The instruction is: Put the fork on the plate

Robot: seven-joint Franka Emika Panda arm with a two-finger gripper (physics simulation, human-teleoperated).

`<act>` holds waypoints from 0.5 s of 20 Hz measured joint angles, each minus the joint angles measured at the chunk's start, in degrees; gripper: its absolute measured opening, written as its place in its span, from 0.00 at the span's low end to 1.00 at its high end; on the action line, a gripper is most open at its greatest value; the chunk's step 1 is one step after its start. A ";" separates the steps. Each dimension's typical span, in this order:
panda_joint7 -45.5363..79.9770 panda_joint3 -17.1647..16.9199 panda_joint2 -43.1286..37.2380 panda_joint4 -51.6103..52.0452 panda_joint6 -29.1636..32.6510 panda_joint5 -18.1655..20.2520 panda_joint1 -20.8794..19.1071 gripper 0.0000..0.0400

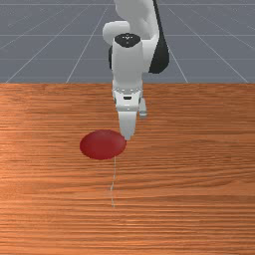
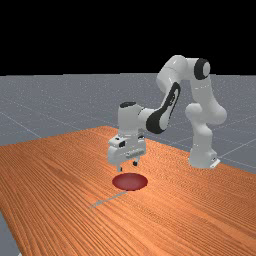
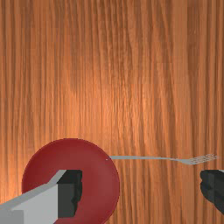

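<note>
One finger of the gripper [image 2: 127, 166] blocks part of the red plate [image 3: 97, 177], which the wrist view's edge crops, as the fork [image 3: 159, 158] thins to a faint line in the front view. The fork lies on the table [image 1: 199, 209], lower than the raised, wide-open gripper and nearer the front camera, handle end at the plate's rim; contact is unclear.
</note>
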 joint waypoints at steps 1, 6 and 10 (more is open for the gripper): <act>0.00 0.00 0.00 0.00 0.00 0.00 0.00 0.62; 12.37 -2.64 -1.68 -0.51 -3.41 -0.29 1.67 0.58; 53.93 -9.87 -3.18 2.97 -12.83 0.74 5.49 0.08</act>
